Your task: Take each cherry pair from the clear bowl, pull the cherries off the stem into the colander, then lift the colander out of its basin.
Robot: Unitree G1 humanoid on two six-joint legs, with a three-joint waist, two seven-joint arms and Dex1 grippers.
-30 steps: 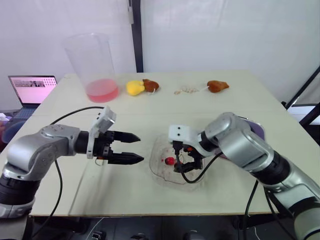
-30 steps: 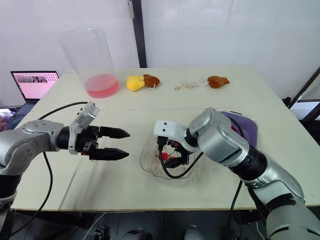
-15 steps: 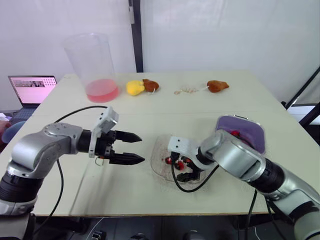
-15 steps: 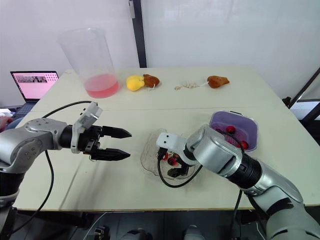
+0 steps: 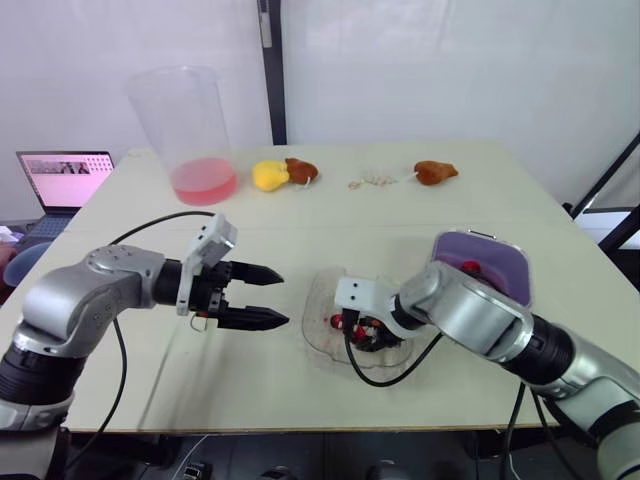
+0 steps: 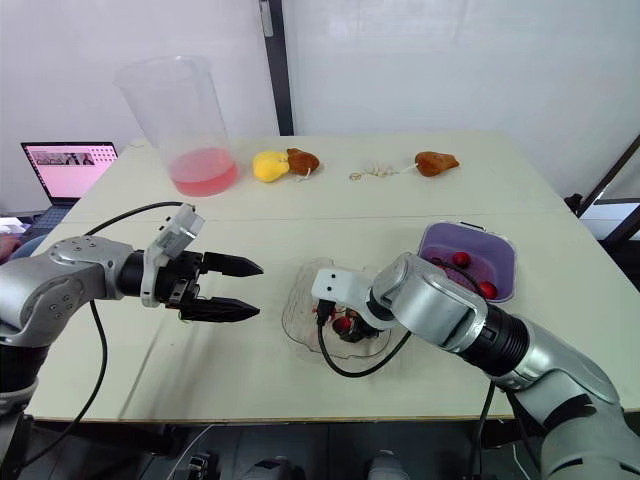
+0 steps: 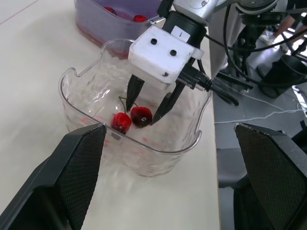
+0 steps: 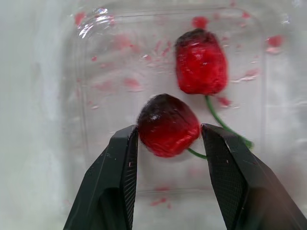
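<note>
The clear bowl [image 5: 318, 292] sits mid-table near the front edge. Inside it lies a cherry pair [image 8: 168, 125]: a dark cherry and a brighter one [image 8: 200, 62] joined by a green stem. My right gripper [image 5: 362, 330] reaches down into the bowl, closing on the dark cherry [image 7: 141, 116], with a finger on either side of it. My left gripper [image 5: 283, 297] hovers open just left of the bowl, pointing at it and holding nothing. The purple colander in its basin [image 6: 470, 245] stands to the right of the bowl, with a few red cherries [image 6: 460, 259] inside.
A tall clear cup with pink liquid [image 5: 190, 130] stands at the back left. Near it are a yellow toy fruit [image 5: 268, 176] and a brown one [image 5: 300, 170]; another brown piece [image 5: 435, 172] lies further right. A laptop [image 5: 65, 178] sits off the table's left.
My right arm has sunk lower, uncovering the purple colander, and its fingers have shifted inside the bowl and partly closed around the dark cherry. My left gripper has barely moved.
</note>
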